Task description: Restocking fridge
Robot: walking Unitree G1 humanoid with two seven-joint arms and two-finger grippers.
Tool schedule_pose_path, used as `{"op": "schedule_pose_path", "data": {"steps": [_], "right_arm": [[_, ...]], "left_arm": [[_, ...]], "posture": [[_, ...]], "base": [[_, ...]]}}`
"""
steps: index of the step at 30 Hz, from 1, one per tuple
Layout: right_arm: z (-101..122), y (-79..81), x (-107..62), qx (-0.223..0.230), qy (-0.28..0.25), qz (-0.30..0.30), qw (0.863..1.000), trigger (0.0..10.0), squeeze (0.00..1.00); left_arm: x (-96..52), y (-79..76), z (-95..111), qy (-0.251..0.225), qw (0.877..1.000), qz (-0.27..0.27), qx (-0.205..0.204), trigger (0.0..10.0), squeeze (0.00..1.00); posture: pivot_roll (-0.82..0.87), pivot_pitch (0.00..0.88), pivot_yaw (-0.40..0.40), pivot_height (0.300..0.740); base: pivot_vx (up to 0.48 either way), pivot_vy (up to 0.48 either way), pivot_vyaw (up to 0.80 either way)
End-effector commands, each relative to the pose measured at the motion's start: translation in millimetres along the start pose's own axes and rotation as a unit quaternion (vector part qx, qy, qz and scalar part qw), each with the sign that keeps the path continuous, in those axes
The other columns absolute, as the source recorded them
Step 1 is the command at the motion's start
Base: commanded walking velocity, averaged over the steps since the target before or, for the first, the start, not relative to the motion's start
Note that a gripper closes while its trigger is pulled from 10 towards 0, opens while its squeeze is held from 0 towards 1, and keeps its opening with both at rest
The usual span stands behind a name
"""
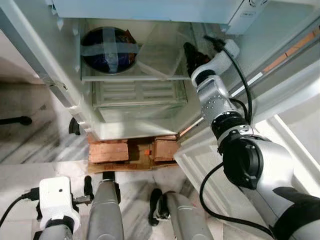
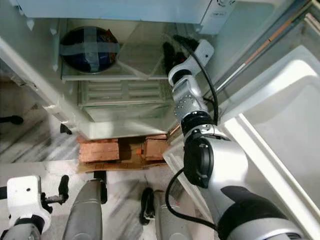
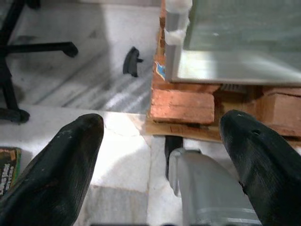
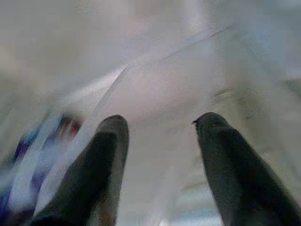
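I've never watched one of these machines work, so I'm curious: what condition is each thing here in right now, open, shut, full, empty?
Fridge: open, propped on bricks.
Fridge door: swung open to the robot's right.
Blue ball: resting on the glass shelf, taped in a cross.
Drawer: closed under the shelf.
Right gripper: jaws open, empty, reaching inside over the shelf.
Left gripper: jaws open, empty, well above the floor.

Fridge (image 1: 125, 130): white, door open, seen from above at a steep angle. It stands raised on red bricks (image 1: 107, 150) over a flat sheet of cardboard. Upper glass shelf (image 1: 130, 75) holds a dark blue round item (image 1: 109, 49) crossed with pale tape, at the robot's left side. Below the shelf sits a clear ribbed crisper drawer (image 1: 137, 97), closed.
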State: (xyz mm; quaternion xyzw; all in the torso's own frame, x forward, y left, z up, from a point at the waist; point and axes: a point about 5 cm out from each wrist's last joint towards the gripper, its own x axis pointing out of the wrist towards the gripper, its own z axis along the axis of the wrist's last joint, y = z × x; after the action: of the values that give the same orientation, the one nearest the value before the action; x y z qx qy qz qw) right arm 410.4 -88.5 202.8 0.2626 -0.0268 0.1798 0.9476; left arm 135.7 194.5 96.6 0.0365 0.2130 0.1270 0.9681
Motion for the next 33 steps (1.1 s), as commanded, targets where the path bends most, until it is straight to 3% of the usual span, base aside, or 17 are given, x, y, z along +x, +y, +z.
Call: {"op": "schedule_pose_path", "data": {"steps": [1, 4, 8, 12, 23, 27, 28, 33], "right_arm": [[-11, -6.1, -8.1, -0.053, 0.032, 0.045, 0.997, 10.0, 1.0], [-12, -13.1, -14.1, -0.067, 0.037, 0.073, 0.994, 10.0, 1.0], [-5, -20.2, -18.4, -0.037, 0.016, 0.092, 0.995, 10.0, 1.0], [4, -27.8, -20.3, -0.062, -0.005, 0.07, 0.996, 10.0, 1.0], [14, -17.6, -13.5, -0.061, -0.035, 0.065, 0.995, 10.0, 1.0], [21, -6.9, -9.8, -0.052, -0.038, 0.114, 0.991, 10.0, 1.0], [23, -2.6, -10.7, -0.054, -0.037, 0.153, 0.986, 10.0, 1.0], [29, -4.0, -16.7, -0.058, -0.037, 0.204, 0.977, 10.0, 1.0]], "left_arm": [[2.0, 1.2, -7, 0.018, 1.0, 0.002, 0.003, 10.0, 0.0], [6.2, -1.0, -4, 0.011, 1.0, 0.0, 0.002, 10.0, 0.0], [7.6, -3.2, -4, 0.008, 1.0, -0.004, 0.001, 10.0, 0.0], [10.9, -4.1, -6, 0.01, 1.0, -0.01, 0.004, 10.0, 0.0], [16.8, -1.7, -2, -0.001, 1.0, -0.005, 0.006, 10.0, 0.0], [18.3, -1.5, -1, -0.003, 1.0, -0.004, 0.005, 10.0, 0.0], [20.2, -1.8, -1, -0.005, 1.0, -0.004, 0.004, 10.0, 0.0], [28.4, -3.0, 2, -0.012, 1.0, -0.006, 0.002, 10.0, 0.0]], "posture": [[0.39, 0.334, -0.171, 0.74], [0.39, 0.33, -0.169, 0.74], [0.38, 0.323, -0.164, 0.74], [0.38, 0.299, -0.152, 0.74], [0.38, 0.297, -0.156, 0.74], [0.38, 0.288, -0.158, 0.74], [0.38, 0.282, -0.159, 0.74], [0.35, 0.257, -0.158, 0.74]], "base": [[0.0, 0.0, 0.0], [0.0, 0.0, 0.0], [0.0, 0.0, 0.0], [0.0, 0.0, 0.0], [0.0, 0.0, 0.0], [0.0, 0.0, 0.0], [0.0, 0.0, 0.0], [0.0, 0.0, 0.0]]}}
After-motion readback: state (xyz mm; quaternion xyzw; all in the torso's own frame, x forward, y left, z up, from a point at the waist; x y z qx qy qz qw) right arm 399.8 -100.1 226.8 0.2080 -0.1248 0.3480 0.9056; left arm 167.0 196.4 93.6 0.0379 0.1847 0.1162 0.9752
